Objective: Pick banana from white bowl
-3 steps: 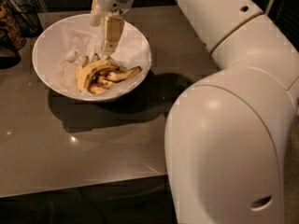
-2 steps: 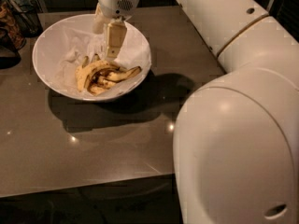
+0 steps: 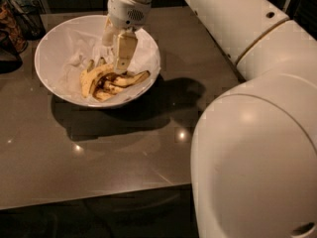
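One arm does the work, and its gripper [image 3: 113,57] hangs fingers-down over the white bowl [image 3: 49,43], which sits toward the far left corner of the table [image 3: 124,148]. The fingers look spread, with nothing between them. The banana [image 3: 88,81], the long yellow one, lies on the crumpled paper in the bottom of the bowl, just below the fingertips and a little toward the left edge of the table. Its long axis seems to run from the near left up toward the far right, curving as it goes. Two shorter, blackened bananas [image 3: 126,79] lie against it on the right side. As I judge it, the gripper must shift slightly left and drop, fingers straddling the yellow one across its width.
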Tool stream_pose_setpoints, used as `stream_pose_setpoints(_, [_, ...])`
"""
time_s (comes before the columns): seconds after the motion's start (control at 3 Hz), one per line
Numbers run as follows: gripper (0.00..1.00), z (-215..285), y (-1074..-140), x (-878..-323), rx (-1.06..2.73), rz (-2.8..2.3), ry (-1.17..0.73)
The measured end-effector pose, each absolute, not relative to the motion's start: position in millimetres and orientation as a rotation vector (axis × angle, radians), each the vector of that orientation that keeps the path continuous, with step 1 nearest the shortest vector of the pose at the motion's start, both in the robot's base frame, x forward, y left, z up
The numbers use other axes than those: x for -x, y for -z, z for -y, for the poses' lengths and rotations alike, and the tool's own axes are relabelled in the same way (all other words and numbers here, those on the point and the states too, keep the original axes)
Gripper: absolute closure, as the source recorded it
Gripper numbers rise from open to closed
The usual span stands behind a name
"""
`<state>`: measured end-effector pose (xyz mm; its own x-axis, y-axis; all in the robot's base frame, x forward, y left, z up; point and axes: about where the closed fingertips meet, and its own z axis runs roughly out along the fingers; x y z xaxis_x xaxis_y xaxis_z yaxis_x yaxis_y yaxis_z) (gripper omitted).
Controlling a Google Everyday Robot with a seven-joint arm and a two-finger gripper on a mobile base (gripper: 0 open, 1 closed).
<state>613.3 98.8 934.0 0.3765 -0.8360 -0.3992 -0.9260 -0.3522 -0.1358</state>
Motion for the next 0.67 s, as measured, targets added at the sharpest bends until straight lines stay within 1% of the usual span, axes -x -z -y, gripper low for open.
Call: stream_pose_setpoints(0.67, [0.37, -100.8, -932.7, -622.3, 2.330, -1.514, -0.358])
